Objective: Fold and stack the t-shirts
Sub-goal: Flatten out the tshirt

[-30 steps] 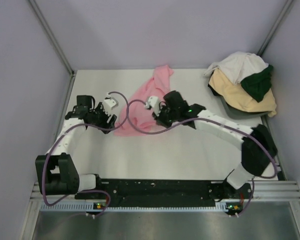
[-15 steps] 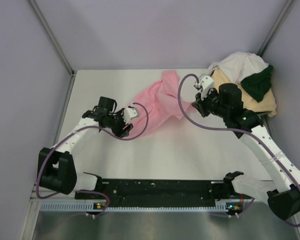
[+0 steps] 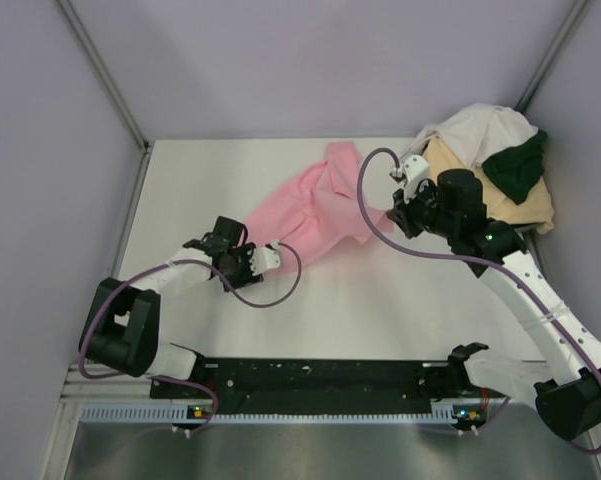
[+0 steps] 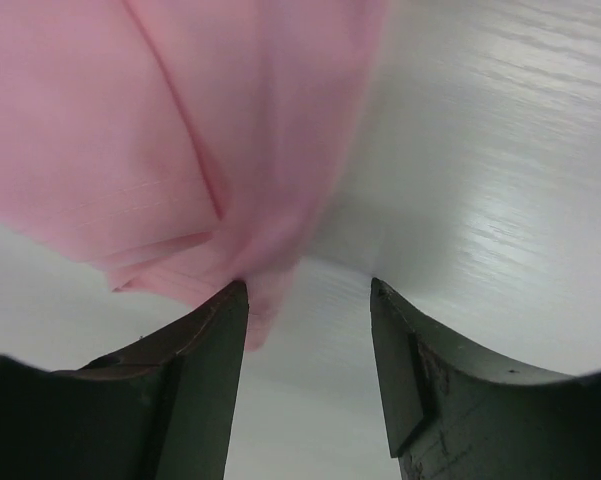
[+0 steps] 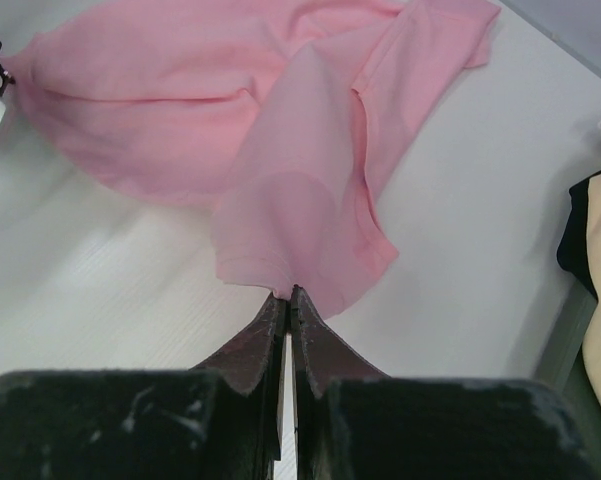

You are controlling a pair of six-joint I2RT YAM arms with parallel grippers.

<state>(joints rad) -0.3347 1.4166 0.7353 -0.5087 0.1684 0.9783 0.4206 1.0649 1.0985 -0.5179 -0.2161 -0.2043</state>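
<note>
The light pink t-shirt (image 3: 315, 205) lies stretched across the middle of the table, also in the right wrist view (image 5: 230, 120) and the left wrist view (image 4: 160, 130). My right gripper (image 3: 398, 212) is shut on its right edge, the cloth pinched at the fingertips (image 5: 287, 293). My left gripper (image 3: 242, 252) is open at the shirt's lower left end; a corner of pink cloth hangs by the left finger (image 4: 205, 350), with bare table between the jaws. The white (image 3: 475, 130), dark green (image 3: 518, 165) and pale tan (image 3: 480, 190) t-shirts lie heaped at the far right.
The heap sits in a grey bin (image 3: 470, 222) at the back right corner. Purple walls enclose the table on three sides. Purple cables loop off both wrists over the table.
My left gripper has moved down and right to the shirt's lower left end. My right gripper has barely moved since half a second ago, still holding the shirt's right edge.
</note>
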